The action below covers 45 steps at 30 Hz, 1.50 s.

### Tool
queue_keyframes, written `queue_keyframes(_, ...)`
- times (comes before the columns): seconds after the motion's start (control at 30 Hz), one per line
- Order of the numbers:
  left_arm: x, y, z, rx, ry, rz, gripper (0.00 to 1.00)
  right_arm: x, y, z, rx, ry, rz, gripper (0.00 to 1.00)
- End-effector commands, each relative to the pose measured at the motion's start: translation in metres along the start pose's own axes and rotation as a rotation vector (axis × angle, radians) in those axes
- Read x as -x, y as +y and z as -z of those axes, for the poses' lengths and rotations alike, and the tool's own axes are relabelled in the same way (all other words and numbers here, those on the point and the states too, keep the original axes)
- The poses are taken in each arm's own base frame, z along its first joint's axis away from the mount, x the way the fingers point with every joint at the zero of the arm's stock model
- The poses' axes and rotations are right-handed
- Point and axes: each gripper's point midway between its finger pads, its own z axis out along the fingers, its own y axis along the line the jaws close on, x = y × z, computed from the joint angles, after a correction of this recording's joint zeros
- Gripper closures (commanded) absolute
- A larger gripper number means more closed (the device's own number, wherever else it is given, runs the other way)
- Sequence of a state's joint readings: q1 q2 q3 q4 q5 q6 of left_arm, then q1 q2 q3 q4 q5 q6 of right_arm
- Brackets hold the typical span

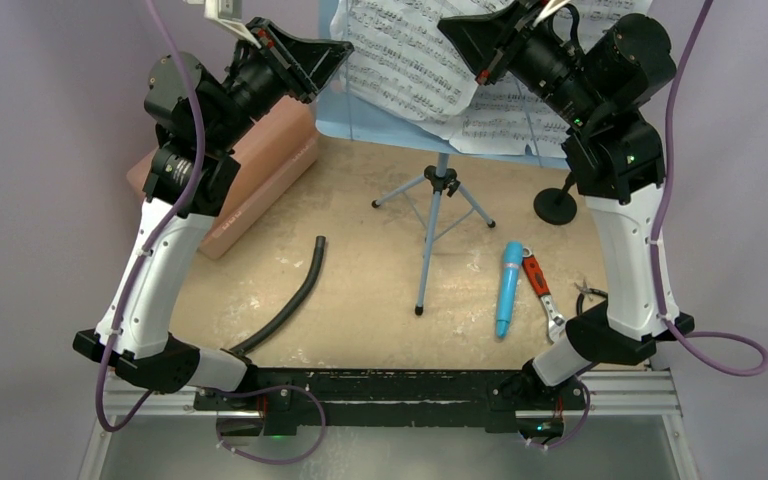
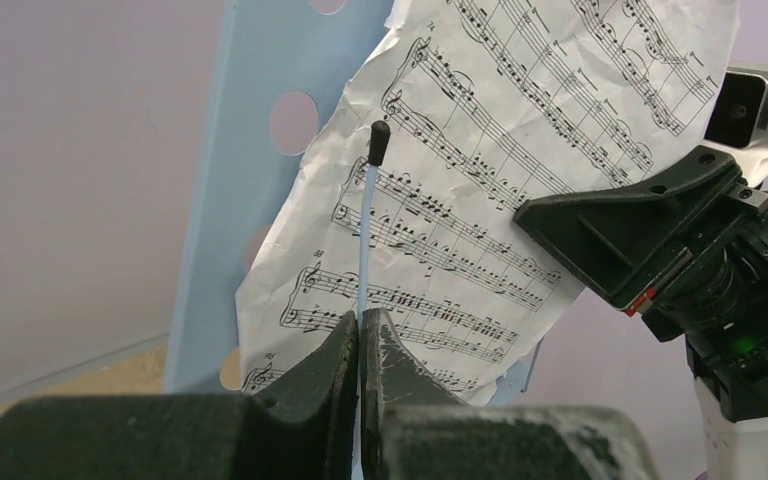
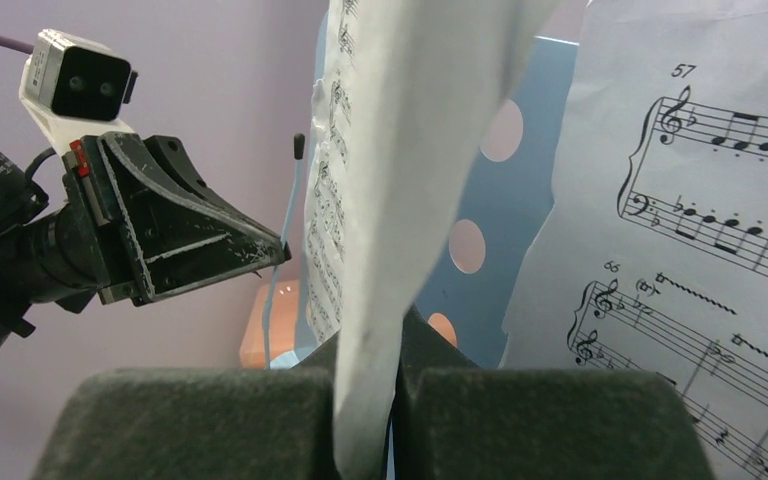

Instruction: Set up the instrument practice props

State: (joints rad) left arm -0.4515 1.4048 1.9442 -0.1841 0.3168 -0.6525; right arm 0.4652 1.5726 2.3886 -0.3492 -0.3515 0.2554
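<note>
The light-blue perforated music stand [image 1: 380,118] stands at the back on its thin tripod [image 1: 438,195]. Two white sheet-music pages [image 1: 410,55] lie against it. My left gripper [image 2: 361,325] is shut on the stand's thin blue page-holder rod [image 2: 364,230] with a black tip, in front of the left page [image 2: 480,200]. My right gripper [image 3: 370,335] is shut on the edge of that page [image 3: 400,150]; the other page [image 3: 700,250] rests to its right. The black round-based mic stand [image 1: 556,206] stands at the right. The turquoise microphone [image 1: 508,290] lies on the table.
A salmon-pink case [image 1: 260,170] lies at the back left under my left arm. A curved black hose [image 1: 295,295] lies front left. A red-handled tool [image 1: 540,285] lies beside the microphone. The two grippers are close together at the stand's top.
</note>
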Motion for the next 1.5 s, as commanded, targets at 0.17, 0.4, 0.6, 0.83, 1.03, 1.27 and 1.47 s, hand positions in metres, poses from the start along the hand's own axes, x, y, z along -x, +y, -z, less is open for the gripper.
queue_keyframes(0.17,0.023,-0.023,0.009,-0.075,-0.071,-0.021,1.0,0.006,0.013,-0.008,0.067,-0.034,-0.005,1.0)
queue_keyframes(0.4,0.019,-0.021,0.009,-0.072,-0.068,-0.013,1.0,-0.002,0.018,-0.013,0.091,-0.018,-0.021,1.0)
queue_keyframes(0.6,0.021,-0.021,0.009,-0.07,-0.078,-0.009,1.0,-0.005,0.02,-0.015,0.095,-0.01,-0.029,1.0)
queue_keyframes(0.83,0.019,-0.02,0.008,-0.073,-0.077,-0.002,1.0,-0.012,0.023,-0.02,0.108,0.004,-0.041,1.0)
queue_keyframes(1.03,0.02,-0.019,0.008,-0.069,-0.082,-0.002,1.0,-0.019,0.028,-0.024,0.116,0.017,-0.054,1.0)
queue_keyframes(1.27,0.018,-0.017,0.007,-0.065,-0.077,0.007,1.0,-0.027,0.029,-0.027,0.116,0.039,-0.063,1.0)
queue_keyframes(1.47,0.018,-0.016,0.008,-0.055,-0.082,0.008,0.97,-0.024,0.024,-0.024,0.08,0.029,-0.044,0.95)
